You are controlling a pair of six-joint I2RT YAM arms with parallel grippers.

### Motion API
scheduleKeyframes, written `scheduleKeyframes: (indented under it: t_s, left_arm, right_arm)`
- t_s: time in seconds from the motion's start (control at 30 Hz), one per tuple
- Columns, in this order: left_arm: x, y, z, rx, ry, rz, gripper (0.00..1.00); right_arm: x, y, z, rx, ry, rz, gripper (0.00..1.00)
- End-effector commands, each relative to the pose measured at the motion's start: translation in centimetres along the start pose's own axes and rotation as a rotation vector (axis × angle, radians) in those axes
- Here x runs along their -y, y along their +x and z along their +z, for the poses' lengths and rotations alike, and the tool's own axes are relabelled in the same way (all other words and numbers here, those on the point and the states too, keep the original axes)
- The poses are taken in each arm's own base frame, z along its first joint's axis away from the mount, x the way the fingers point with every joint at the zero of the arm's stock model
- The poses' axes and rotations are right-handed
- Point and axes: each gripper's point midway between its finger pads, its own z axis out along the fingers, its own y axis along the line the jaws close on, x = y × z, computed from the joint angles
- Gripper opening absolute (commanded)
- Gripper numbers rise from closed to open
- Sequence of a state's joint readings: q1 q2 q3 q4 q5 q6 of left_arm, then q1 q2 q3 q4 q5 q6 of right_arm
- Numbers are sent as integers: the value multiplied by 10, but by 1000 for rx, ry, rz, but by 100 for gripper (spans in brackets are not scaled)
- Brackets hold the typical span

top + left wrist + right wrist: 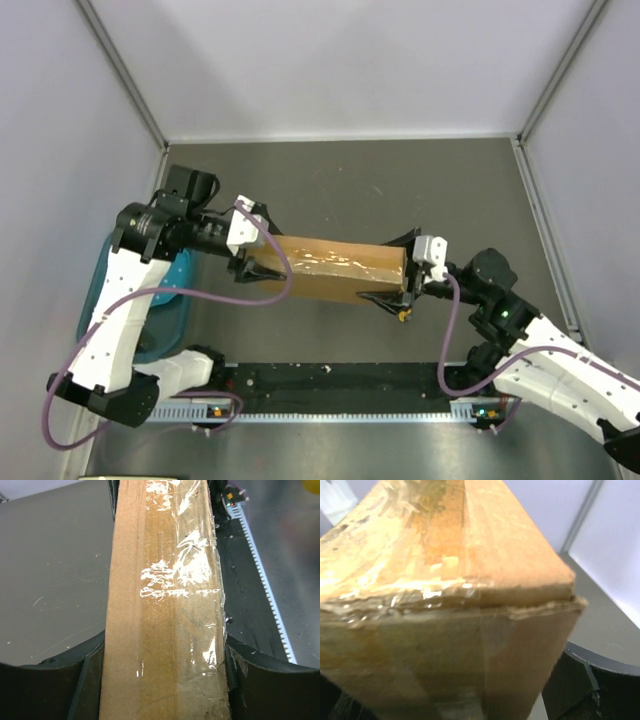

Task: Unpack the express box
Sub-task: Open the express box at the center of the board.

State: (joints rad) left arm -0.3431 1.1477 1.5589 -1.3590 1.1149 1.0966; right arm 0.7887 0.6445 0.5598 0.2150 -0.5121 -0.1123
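**Express box clamped in the left gripper, standing on edge**

I've got the flat, plain brown cardboard express box (335, 268) held in my left gripper over the middle of the dark grey table (350, 180). It is turned up on edge, so a narrow side faces the overhead camera. A strip of clear, wrinkled packing tape (185, 575) runs along that narrow side, catching the light.

My left gripper (262, 252) is clenched on the box's left end. In the left wrist view the cardboard runs straight up the frame, and the dark fingers (50, 690) press against its two broad faces at the bottom.

My right gripper (388, 270) is closing on the right end. From overhead its black fingers straddle the box, one on each broad face, and I read it as not yet grasping the box. The right wrist camera is so close that a taped corner of the box (470, 595) fills almost everything. One dark finger (590, 680) shows at the lower right, and that view alone doesn't let me confirm contact there.

A small yellow object (403, 315) sits just below the right gripper, too small for me to identify. A teal plastic bin (165, 300) stands at the table's left edge beside the left arm. A black strip with a white toothed rail (330, 385) runs along the near edge between the arm bases.
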Motion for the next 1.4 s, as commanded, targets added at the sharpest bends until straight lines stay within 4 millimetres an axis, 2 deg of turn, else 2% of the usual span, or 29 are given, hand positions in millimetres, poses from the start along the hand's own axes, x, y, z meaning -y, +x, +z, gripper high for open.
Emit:
scheduleKeyframes:
  t_s: [0.0,0.1,0.13,0.17,0.2,0.27,0.33,0.4,0.43,0.53,0.7,0.93,0.97,1.03,1.1,1.13,1.2,1.23,1.37]
  left_arm:
    - [51,-45,-6,155,143,-134,0]
    - [49,-54,-8,169,143,-133,0]
    - [46,-57,-9,165,135,-118,1]
    - [44,-57,-10,156,126,-116,4]
    - [35,-54,-10,128,93,-94,17]
    - [26,-55,-12,101,41,-100,27]
    - [17,-58,-16,90,-23,-68,44]
    - [18,-59,-17,93,-42,-51,61]
    - [17,-65,-20,108,-69,-18,76]
    - [19,-68,-22,114,-96,9,99]
    - [22,-61,-21,94,-109,23,99]
    - [30,-34,7,27,-30,97,99]
    - [28,-23,14,-2,-35,101,99]
    - [8,-25,20,-24,-133,178,99]
    - [-7,-16,23,-62,-213,210,99]
    - [-19,-26,21,-38,-271,259,99]
    - [-34,-26,20,-48,-349,286,99]
    - [-45,-34,13,-39,-418,321,99]
    - [-55,-40,6,-27,-491,362,99]
  right_arm:
    - [-29,-49,3,105,-205,-9,82]
    - [-30,-49,2,93,-203,8,46]
    - [-29,-49,0,92,-193,4,37]
    - [-24,-51,-2,96,-158,-7,31]
    - [-22,-50,-3,85,-142,-2,24]
    - [-14,-54,-5,83,-93,-6,22]
    - [-12,-55,-6,76,-78,-6,19]
    - [-9,-59,-5,71,-67,-3,17]
    - [-8,-57,-4,59,-62,0,16]
    - [-2,-55,0,34,-46,13,15]
    - [5,-53,4,-4,-22,39,14]
    - [7,-61,11,-7,-33,58,13]
    - [7,-63,11,-3,-37,59,13]
    - [5,-61,14,-11,-52,71,11]
    - [3,-58,17,-24,-70,90,10]
    - [1,-55,17,-34,-78,100,9]
    - [0,-53,17,-41,-88,104,8]
    - [-2,-46,16,-66,-91,119,8]
    - [-6,-33,15,-113,-114,134,7]
